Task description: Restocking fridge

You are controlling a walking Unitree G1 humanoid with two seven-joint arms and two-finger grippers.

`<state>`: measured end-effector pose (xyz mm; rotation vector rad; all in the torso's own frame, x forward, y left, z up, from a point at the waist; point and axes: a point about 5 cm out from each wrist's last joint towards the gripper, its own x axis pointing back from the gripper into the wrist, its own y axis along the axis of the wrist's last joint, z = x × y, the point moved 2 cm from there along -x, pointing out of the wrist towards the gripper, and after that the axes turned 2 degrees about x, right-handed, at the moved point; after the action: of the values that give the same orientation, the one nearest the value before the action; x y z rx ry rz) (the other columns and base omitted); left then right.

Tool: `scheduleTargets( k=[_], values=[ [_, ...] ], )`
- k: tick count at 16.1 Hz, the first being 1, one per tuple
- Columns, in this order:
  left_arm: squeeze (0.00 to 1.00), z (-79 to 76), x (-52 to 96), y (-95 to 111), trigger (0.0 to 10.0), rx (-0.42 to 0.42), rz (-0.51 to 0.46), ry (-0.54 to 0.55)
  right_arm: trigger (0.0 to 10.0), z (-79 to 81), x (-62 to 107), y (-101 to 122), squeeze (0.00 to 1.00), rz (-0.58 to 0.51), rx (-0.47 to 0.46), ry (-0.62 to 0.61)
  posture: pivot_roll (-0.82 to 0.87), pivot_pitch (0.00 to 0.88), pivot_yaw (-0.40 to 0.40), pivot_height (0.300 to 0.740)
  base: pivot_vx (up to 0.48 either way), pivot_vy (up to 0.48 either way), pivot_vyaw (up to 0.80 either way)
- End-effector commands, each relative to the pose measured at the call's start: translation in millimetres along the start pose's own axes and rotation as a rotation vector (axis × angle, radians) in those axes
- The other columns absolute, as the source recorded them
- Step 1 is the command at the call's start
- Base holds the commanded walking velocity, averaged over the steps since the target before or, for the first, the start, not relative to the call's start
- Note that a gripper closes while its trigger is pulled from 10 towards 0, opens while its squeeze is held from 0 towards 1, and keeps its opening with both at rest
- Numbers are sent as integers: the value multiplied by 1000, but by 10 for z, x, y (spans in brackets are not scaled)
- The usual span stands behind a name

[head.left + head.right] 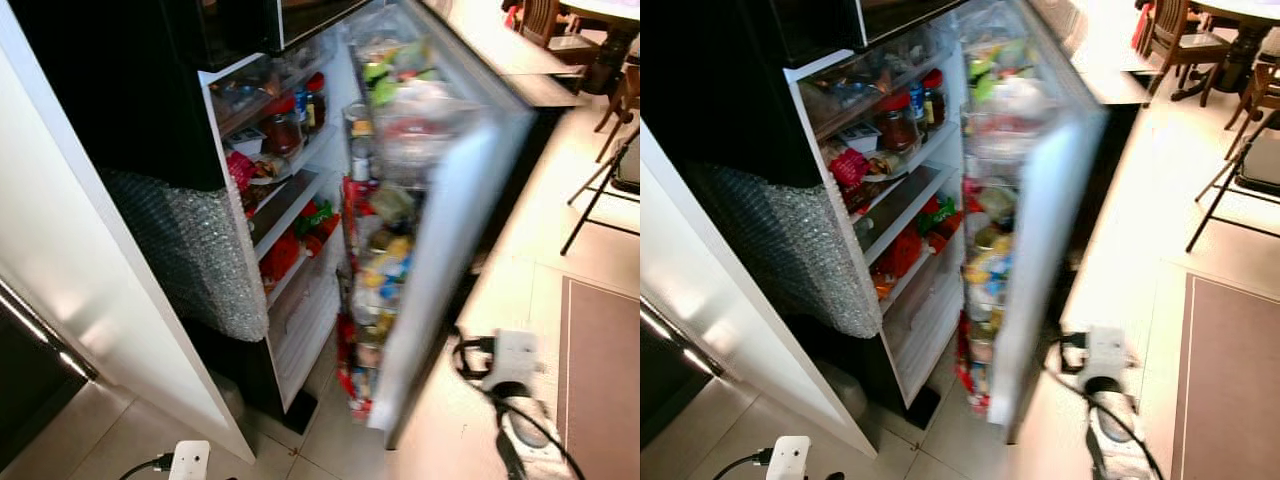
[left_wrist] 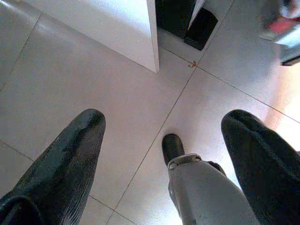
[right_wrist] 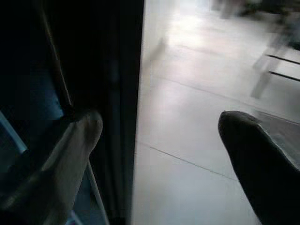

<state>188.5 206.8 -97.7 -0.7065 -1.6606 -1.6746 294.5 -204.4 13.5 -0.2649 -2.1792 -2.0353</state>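
Note:
The fridge (image 1: 290, 200) stands open before me. Its shelves hold red-lidded jars (image 1: 283, 125), a plate of food and red packets (image 1: 285, 255). The white door (image 1: 440, 230) is swung out to the right and looks blurred; its racks (image 1: 385, 240) are packed with bottles and packets. My right arm (image 1: 515, 370) hangs low beside the door's outer edge. In the right wrist view my right gripper (image 3: 159, 122) is open, one finger (image 3: 70, 150) close to a dark door edge. My left gripper (image 2: 164, 117) is open over the tiled floor, holding nothing.
Bubble wrap (image 1: 200, 250) covers the fridge's left side, next to a white cabinet panel (image 1: 90, 270). Open floor (image 1: 500, 40) runs behind the door. Chairs and a table (image 1: 610, 60) stand at the far right, with a brown mat (image 1: 600, 380) on the floor.

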Motion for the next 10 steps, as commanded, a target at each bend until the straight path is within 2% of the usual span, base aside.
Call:
scheduleTargets(
  k=[1, 3, 4, 8, 10],
  values=[
    [0, 6, 5, -33, 10000, -8, 14, 5, 10000, 299, -21, 54, 0, -21, 10, 161, -15, 0, 16, 740, 0, 0, 0],
    [0, 2, 2, -24, 10000, -6, 13, 7, 10000, 440, 28, -2, 0, 19, -17, 330, -16, 0, 14, 740, 0, 0, 0],
    [0, 2, 2, -24, 10000, -5, 13, 7, 10000, 459, 48, -28, 0, 27, 13, 363, -16, 0, 14, 740, 0, 0, 0],
    [0, 0, 4, -30, 10000, -3, 14, 5, 10000, 302, 35, -158, 0, 100, 12, 269, -17, 0, 9, 740, 0, 0, 0],
    [0, -6, -1, -13, 10000, -3, 10, 4, 10000, 168, 79, -381, 0, 220, -33, 181, -14, 0, 11, 740, 0, 0, 0]
  ],
)
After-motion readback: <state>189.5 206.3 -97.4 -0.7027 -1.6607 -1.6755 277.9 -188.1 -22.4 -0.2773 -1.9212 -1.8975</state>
